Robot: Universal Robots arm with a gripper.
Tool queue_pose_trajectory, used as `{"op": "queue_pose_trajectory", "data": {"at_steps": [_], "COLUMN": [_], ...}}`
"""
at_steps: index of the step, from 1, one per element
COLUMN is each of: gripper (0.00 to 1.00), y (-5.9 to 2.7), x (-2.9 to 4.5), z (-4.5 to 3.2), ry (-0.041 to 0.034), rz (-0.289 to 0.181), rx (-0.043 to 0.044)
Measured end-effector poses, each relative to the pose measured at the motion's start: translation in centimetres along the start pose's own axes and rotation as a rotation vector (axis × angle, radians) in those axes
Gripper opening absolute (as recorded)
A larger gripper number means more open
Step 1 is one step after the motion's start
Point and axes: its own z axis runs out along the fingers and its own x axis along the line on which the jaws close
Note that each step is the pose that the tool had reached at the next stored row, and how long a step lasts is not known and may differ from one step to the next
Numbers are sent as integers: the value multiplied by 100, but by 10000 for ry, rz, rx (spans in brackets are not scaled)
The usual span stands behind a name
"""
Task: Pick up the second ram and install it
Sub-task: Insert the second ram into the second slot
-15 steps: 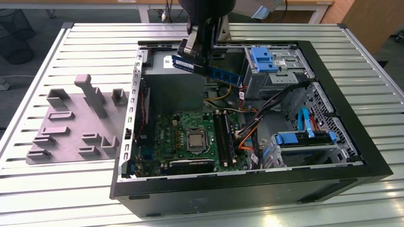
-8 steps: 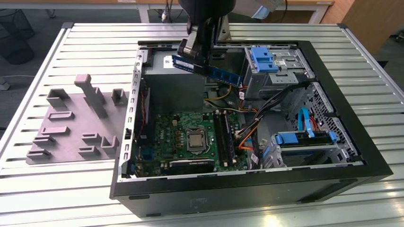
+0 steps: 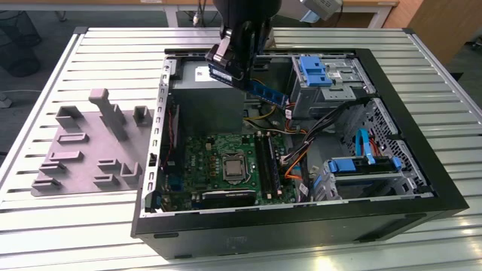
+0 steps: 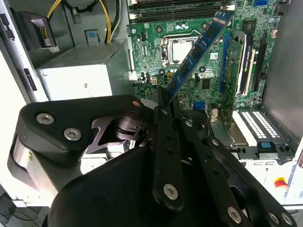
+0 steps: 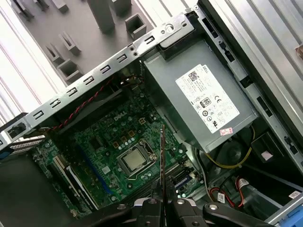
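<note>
2nd ram [image 3: 270, 94] in hand [image 3: 241, 78], mid-air over open PC case [image 3: 301, 220]

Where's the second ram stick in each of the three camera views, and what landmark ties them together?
Exterior view: the second ram juts from the gripper, above the open case.
Second wrist view: the second ram slants away from the gripper, past the CPU socket.
First wrist view: edge-on, a thin line beside the CPU socket.
Shared landmark: the CPU socket.

Robotics lab or assembly test workshop. I work over ribbed aluminium worktable [image 3: 75, 226] carrying opened desktop computer case [image 3: 301, 226] and grey fixture plate [image 3: 87, 152]. Behind table: wooden cabinet [image 3: 441, 22], wire mesh bin [image 3: 17, 42].
</note>
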Motion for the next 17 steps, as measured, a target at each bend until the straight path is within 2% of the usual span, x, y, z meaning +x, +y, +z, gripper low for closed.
{"op": "queue_pose_trajectory", "data": {"at_steps": [3, 13, 17], "gripper": [14, 14, 14], "y": [-4, -6, -6], "x": [-2, -1, -1], "z": [7, 39, 40], "ry": [8, 68, 72], "rz": [-203, -1701, -1814], "rx": [-8, -71, -76]}}
